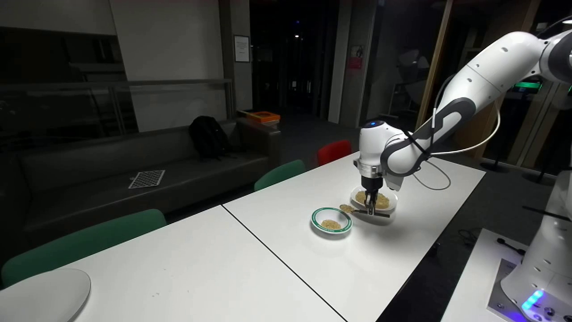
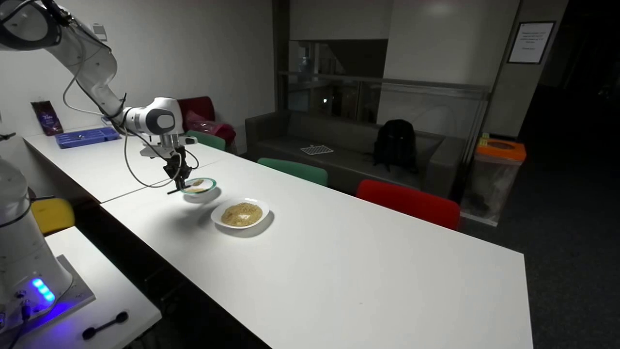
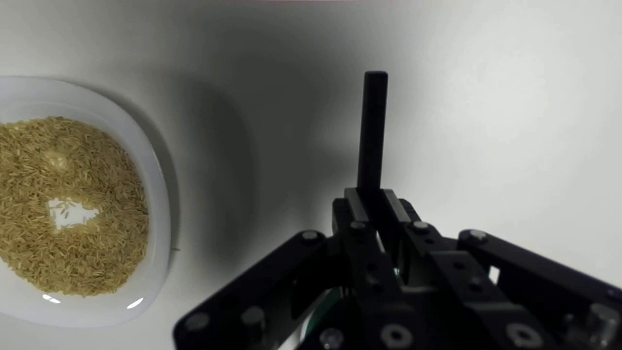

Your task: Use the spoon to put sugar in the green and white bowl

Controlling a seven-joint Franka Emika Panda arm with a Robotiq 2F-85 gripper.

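Wrist view: spoon (image 3: 373,131) in tool (image 3: 375,206).

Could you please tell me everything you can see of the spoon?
The spoon is slim, black where it shows, possibly plastic, with a straight, square-ended handle. The gripper is shut on that handle, whose end juts out free. The head carries a heap of tan grains. The whole is held roughly level in the air, its head seemingly over the green and white bowl or its edge; whether it touches the rim cannot be told.
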